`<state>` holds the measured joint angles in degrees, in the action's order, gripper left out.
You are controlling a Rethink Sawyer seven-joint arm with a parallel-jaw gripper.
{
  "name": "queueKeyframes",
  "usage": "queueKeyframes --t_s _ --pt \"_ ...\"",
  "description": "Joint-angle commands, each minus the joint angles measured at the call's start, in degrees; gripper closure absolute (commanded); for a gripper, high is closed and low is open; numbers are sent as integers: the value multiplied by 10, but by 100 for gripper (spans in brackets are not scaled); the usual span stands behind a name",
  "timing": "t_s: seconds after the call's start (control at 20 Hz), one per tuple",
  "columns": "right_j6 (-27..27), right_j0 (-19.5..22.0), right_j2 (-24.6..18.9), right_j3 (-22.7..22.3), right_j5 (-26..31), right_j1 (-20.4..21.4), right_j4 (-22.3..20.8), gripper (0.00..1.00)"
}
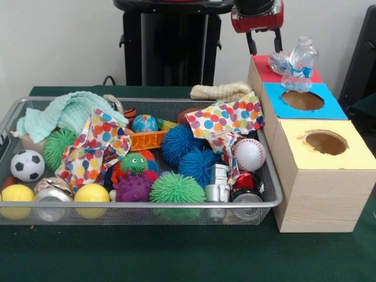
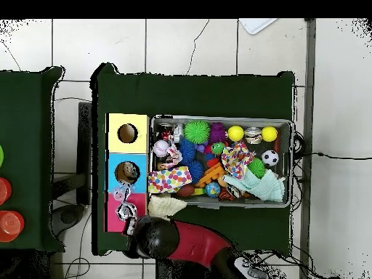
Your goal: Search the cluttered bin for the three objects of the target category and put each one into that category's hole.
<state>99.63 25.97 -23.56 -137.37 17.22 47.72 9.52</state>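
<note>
Over at the red hole, the gripper (image 1: 264, 42) hangs with its two fingers spread and nothing between them. Just below it a clear plastic bottle (image 1: 300, 66) stands leaning on the red-topped box (image 1: 261, 66), beside what looks like a second crumpled one, neither dropped out of sight. So bottles seem to be the category, and I judge two delivered or nearly so. The wire bin (image 1: 70, 207) is heaped with balls and cloths; I can't spot a third bottle in it.
</note>
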Motion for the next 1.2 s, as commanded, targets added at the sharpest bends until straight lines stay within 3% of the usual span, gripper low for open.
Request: queueKeyframes --t_s 0.05,0.7,1.2 --pt "69 21 -26 -3 -42 -37 -12 0" --pt "83 71 -102 -24 -80 -54 -5 0" --pt "96 92 -138 -36 -81 -50 3 0"
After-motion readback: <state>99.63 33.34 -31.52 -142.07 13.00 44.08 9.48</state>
